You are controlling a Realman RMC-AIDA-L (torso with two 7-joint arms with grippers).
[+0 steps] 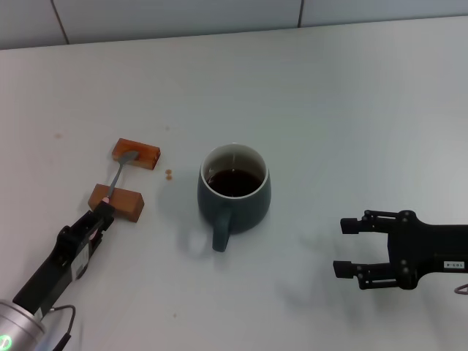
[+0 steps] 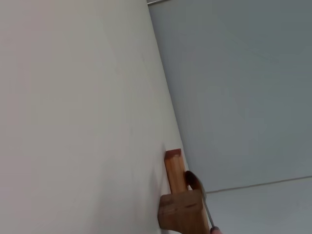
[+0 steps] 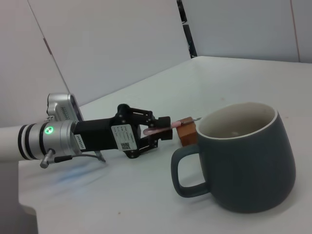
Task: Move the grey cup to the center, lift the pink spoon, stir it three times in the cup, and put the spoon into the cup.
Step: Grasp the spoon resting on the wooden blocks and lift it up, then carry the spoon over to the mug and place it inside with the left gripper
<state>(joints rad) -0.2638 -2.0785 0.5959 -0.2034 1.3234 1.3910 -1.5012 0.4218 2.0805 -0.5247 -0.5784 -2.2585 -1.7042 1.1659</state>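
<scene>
Head view, near to far: right gripper point(image 1: 349, 248) idles at four o'clock of the grey cup point(image 1: 234, 191), fingers spread. Left gripper point(image 1: 102, 213), at eight o'clock, pinches the pink-handled spoon point(image 1: 119, 174), which bridges two brown blocks point(image 1: 117, 201). Lifting hasn't begun; next, raise it straight and carry it over the cup.

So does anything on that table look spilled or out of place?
Yes: small brown drops mark the table between the far brown block and the grey cup, perhaps splashed drink. Otherwise nothing stands out; the cup is upright.
</scene>
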